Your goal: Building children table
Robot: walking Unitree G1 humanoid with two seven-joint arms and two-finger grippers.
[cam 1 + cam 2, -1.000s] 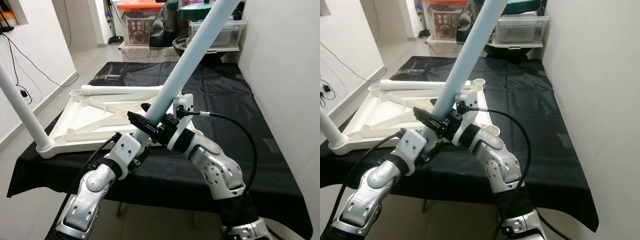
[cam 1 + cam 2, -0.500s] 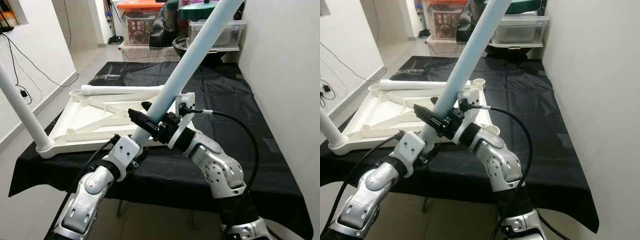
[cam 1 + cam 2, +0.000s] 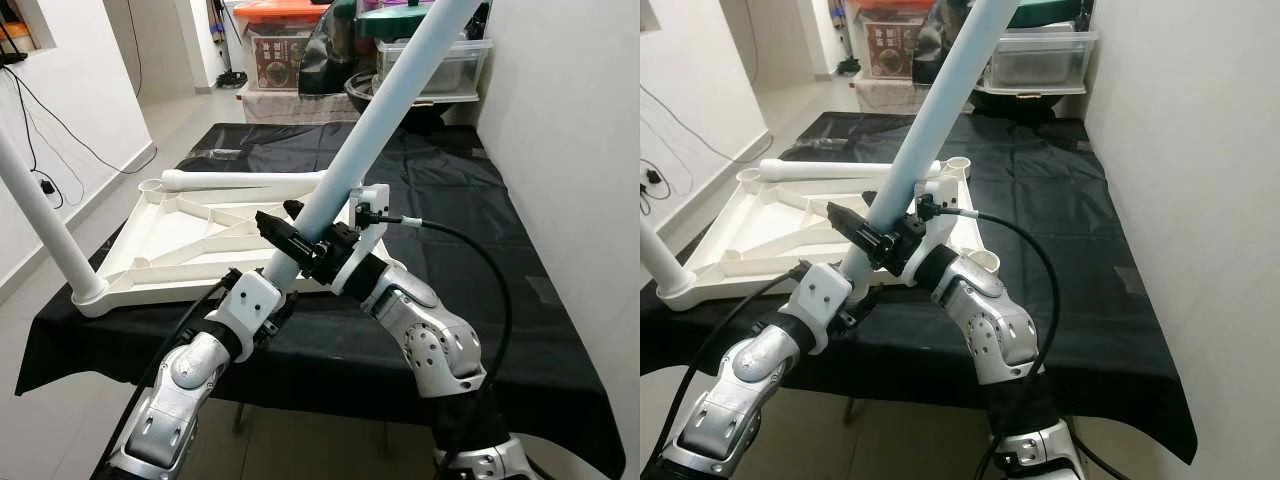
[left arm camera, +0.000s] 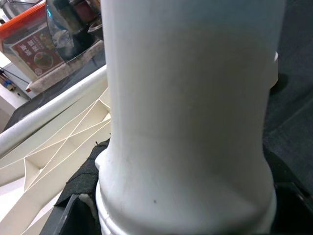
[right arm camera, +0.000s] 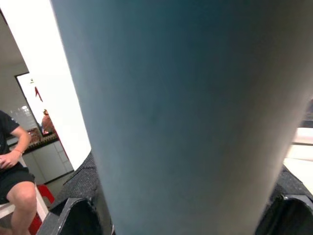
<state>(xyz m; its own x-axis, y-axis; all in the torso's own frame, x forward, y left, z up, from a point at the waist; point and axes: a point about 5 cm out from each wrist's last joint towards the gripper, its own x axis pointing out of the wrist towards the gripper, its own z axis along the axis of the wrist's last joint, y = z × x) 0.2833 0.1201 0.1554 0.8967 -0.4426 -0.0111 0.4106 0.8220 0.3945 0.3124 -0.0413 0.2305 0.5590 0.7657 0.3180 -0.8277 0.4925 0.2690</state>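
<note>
Both grippers clamp one white table leg (image 3: 385, 110), which slants up to the right and towards the camera: left gripper (image 3: 272, 282) at its lower end, right gripper (image 3: 300, 232) just above. The upturned white tabletop (image 3: 190, 240) lies left. No writing is legible.

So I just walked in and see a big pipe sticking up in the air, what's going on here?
The robot is putting together a small white plastic table. The upside-down white tabletop lies on a black-covered table, with one white leg already standing in a near corner socket and another white tube lying along its far edge. Both the left gripper and the right gripper grip a long white tubular leg, held tilted in front of the tabletop's near edge, not yet seated.
</note>
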